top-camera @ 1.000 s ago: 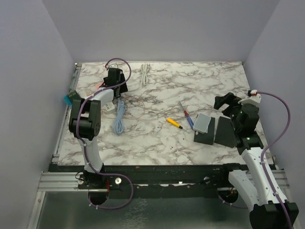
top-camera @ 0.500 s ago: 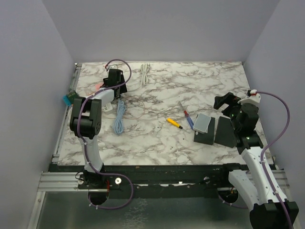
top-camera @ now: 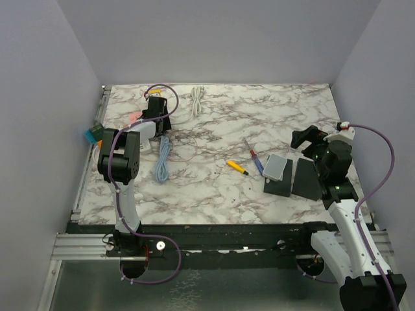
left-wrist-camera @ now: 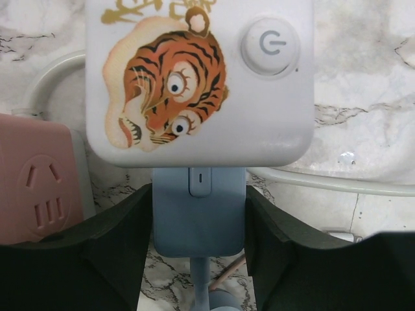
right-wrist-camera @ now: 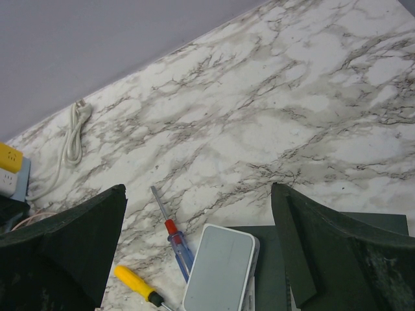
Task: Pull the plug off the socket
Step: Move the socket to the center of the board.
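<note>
1. Far left of the marbled surface (top-camera: 272, 110), a pink socket block (left-wrist-camera: 35, 188) lies just beside a white socket (left-wrist-camera: 194, 129) that bears a tiger sticker (left-wrist-camera: 165, 97) and a round power button (left-wrist-camera: 270, 44).
2. The blue plug (left-wrist-camera: 199, 220) sits pushed into the near edge of the white socket, not yet pulled free. My left jaws grip it, with a dark finger (left-wrist-camera: 117, 246) pressed against each flank.
3. A white cable (left-wrist-camera: 337, 184) runs along the surface to the right of the plug.
4. Just right of my left arm (top-camera: 120, 162), a light blue cord (top-camera: 163, 155) lies bundled. A white cord (top-camera: 198, 100) lies folded near the back edge.
5. Right of centre are a yellow-handled screwdriver (top-camera: 237, 167) and a red and blue screwdriver (top-camera: 255, 159), near each other but apart.
6. A flat grey box (top-camera: 277, 167) rests partly on a dark pad (top-camera: 280, 189). A second dark pad (top-camera: 306, 180) lies just beside it.
7. At the far right, my right jaws stand wide open and hold nothing. They hang above the surface near the pads, well apart from the plug.
</note>
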